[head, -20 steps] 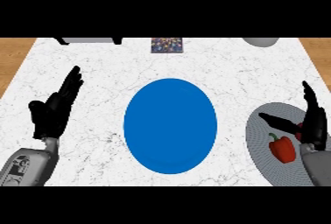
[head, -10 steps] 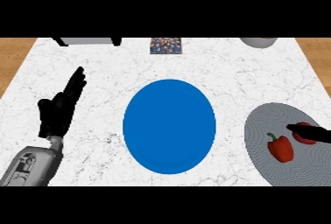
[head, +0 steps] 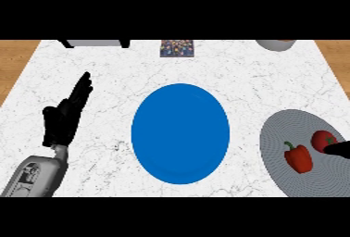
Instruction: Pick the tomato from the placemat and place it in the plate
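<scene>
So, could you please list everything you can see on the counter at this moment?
plate: one, blue, middle of the counter, nothing on it.
placemat: one, grey, round, right side, cut by the view's edge.
tomato: one, red, on the placemat near its right edge.
pepper: one, red with a green stem, on the placemat, left of the tomato.
packet: one, dark with a multicoloured print, far edge, centre.
grey object: one, far edge, left, mostly cut off.
bowl: one, grey, far edge, right, partly cut off.
left hand: black, fingers straight, resting at the left.
right hand: black, only a tip shows at the right edge, right beside the tomato.
</scene>
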Robot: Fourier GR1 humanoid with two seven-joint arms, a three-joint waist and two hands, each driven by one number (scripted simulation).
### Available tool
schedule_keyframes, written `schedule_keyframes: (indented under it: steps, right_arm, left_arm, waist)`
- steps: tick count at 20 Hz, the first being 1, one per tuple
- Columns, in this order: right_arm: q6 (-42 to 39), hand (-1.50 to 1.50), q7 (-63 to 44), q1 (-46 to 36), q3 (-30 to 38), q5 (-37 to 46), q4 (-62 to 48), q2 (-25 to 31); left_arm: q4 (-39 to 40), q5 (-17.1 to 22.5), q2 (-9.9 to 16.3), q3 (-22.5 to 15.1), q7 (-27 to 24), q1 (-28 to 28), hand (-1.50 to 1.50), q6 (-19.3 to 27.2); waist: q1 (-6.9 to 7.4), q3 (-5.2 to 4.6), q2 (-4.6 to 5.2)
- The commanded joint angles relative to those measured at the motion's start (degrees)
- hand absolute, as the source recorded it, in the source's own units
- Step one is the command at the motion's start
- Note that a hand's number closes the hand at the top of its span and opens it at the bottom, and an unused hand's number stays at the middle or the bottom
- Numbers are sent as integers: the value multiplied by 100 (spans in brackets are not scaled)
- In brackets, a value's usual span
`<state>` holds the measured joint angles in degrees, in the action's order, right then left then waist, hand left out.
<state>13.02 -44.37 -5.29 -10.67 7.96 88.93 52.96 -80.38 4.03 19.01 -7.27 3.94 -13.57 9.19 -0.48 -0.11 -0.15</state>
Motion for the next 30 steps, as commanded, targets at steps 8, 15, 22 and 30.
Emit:
schedule_keyframes:
  steps: [8,15,22,30]
  right_arm:
    - [-1045,-150,-92,-102,482,270,-481,-656]
    - [-1349,-150,379,-63,375,658,-1457,-1066]
    - [-1705,-150,541,-812,573,1233,-2337,-1667]
    - [-1932,-150,817,-223,1136,1481,-2169,-1774]
  left_arm:
    - [190,-132,-252,356,-46,-222,0,-317]
    - [176,-536,-476,208,-96,-42,0,-132]
    - [342,-565,-530,535,-60,-274,0,-442]
    - [144,-749,-711,703,23,-220,0,-526]
  waist:
    - [44,11,18]
    - [52,12,19]
    - [61,12,22]
    - [24,10,11]
